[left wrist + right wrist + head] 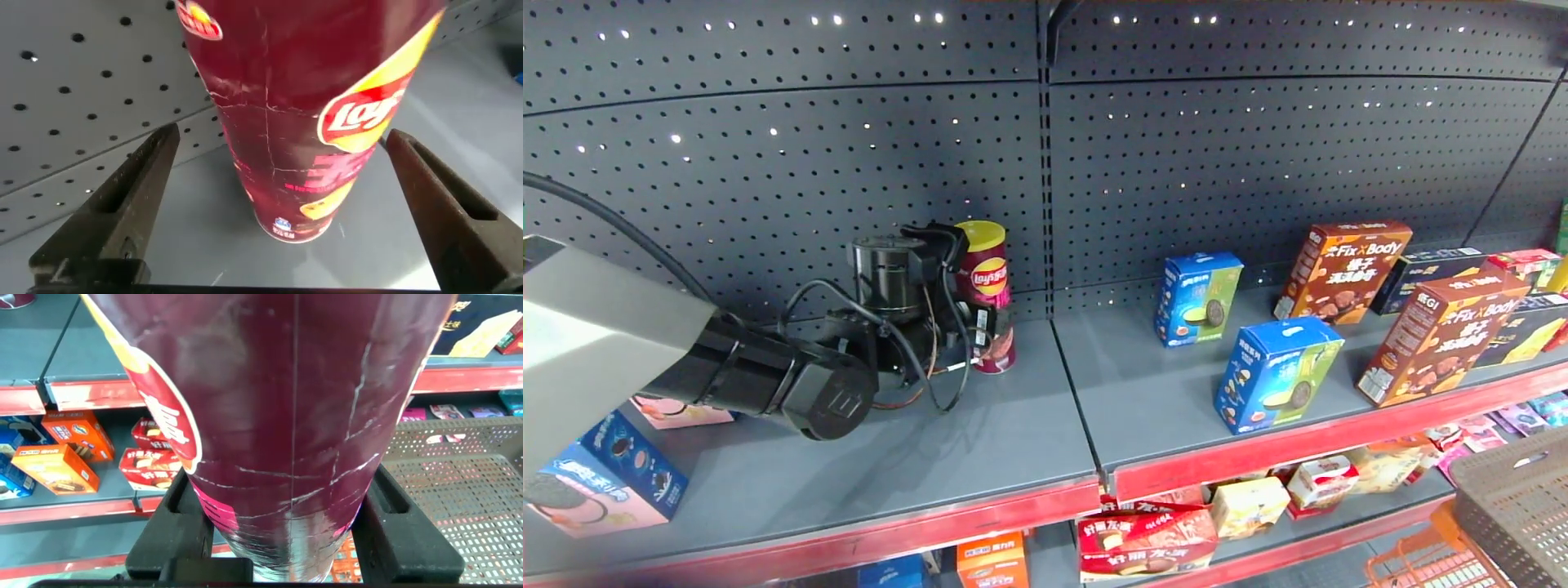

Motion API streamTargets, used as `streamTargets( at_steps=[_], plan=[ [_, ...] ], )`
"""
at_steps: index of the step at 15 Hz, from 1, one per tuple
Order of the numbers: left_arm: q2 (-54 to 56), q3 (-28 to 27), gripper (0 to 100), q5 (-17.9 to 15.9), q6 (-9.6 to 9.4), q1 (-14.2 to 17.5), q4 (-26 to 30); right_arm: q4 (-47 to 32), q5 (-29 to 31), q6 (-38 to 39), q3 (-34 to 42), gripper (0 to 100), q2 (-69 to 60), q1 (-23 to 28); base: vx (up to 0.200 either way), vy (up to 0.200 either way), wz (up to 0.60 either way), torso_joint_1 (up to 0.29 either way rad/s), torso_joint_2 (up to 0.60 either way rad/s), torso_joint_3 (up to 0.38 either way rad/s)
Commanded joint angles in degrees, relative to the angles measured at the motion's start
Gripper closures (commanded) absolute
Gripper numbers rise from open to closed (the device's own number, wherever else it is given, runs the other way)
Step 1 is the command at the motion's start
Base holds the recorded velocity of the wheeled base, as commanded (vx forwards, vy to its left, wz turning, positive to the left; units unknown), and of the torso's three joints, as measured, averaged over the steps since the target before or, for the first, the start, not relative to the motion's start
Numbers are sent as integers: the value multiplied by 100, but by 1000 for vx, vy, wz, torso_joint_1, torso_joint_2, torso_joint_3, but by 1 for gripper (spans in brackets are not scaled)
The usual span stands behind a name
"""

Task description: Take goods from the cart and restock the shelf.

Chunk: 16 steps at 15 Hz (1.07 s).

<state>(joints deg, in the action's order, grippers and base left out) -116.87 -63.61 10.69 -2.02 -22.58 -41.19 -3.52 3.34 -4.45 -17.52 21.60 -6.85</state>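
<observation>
Grasp, left side: your left gripper point(282, 135) stands spread wide around the standing can point(278, 106). One of its fingers point(131, 196) sits off each flank with a clear gap on both sides, so nothing grips the can. It rests upright, base down, on the shelf point(980, 441), just short of the pegboard back point(768, 163) beyond the fingertips. Judged against the task, this looks like the approach to a grasp. Go on in straight along the finger line with no sideways sweep, then close on the can. A tall narrow can will likely tip at a brush. Your right gripper point(286, 506) is clamped on a second can point(278, 416), with the grey cart basket point(458, 482) beyond it. I'd suggest seating that one beside the first once the left arm is clear. Labels: both cans are maroon. The standing one has a yellow lid and a round red-and-yellow logo with white lettering turned to the aisle, so leave it facing that way. Farther along the shelf, to the left gripper's right, stand blue boxes point(1274, 371) picturing sandwich biscuits. Past them are brown boxes point(1437, 335) with bold white print.
</observation>
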Motion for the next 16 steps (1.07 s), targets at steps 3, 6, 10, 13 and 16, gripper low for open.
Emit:
streamTargets(
  at_steps=[3, 6, 10, 13, 16],
  plan=[
    [-222, -81, 0, 12, 9, -1, -12, 1, 0, -3, 12, 100, 28, 0, 0, 0, 0, 0, 0, 0],
    [-407, -266, 0, 223, 62, 8, -12, 1, 0, -3, 12, 100, 28, 0, 0, 0, 0, 0, 0, 0],
    [-547, -512, 0, 240, 158, -10, -12, 1, 0, -3, 38, 100, 20, 0, 0, 0, 0, 0, 0, 0],
    [-565, -494, 0, 240, 167, -10, -29, 1, 0, -3, 47, 100, 20, 0, 0, 0, 0, 0, 0, 0],
    [-565, -450, 100, 240, 150, -19, -249, 1, 0, -3, 55, 100, 20, 0, 0, 0, 0, 0, 0, 0]
  ],
)
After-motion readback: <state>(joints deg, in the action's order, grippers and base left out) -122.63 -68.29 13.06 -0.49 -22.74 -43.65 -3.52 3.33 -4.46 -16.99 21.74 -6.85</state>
